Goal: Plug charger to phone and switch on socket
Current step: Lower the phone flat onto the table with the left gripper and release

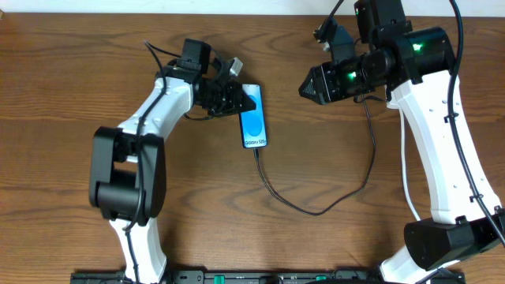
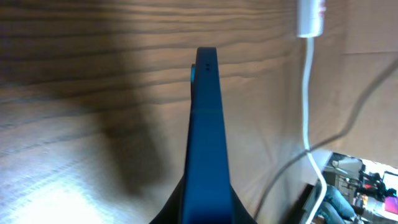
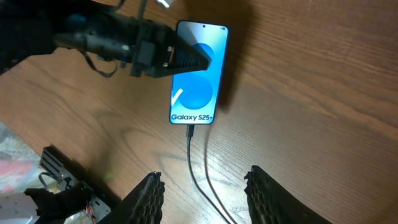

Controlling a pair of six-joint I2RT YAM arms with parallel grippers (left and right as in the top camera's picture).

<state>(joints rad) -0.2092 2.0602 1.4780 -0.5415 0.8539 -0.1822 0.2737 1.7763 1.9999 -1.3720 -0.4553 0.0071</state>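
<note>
Wood tabletop (image 1: 63, 47): open at 3 o'clock of phone (image 1: 254, 126).
Left gripper (image 1: 243, 100): clamped on phone, 10 o'clock edge.
Right gripper (image 3: 208, 198): half apart, empty.

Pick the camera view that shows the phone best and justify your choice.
Right wrist: the phone faces the camera, screen text readable, the charger at its lower end. Overhead shows it small, partly under the left gripper. Left wrist sees only its edge.

1 phone (image 1: 253, 117), 1 charger (image 1: 316, 207), 1 socket (image 2: 310, 18).
</note>
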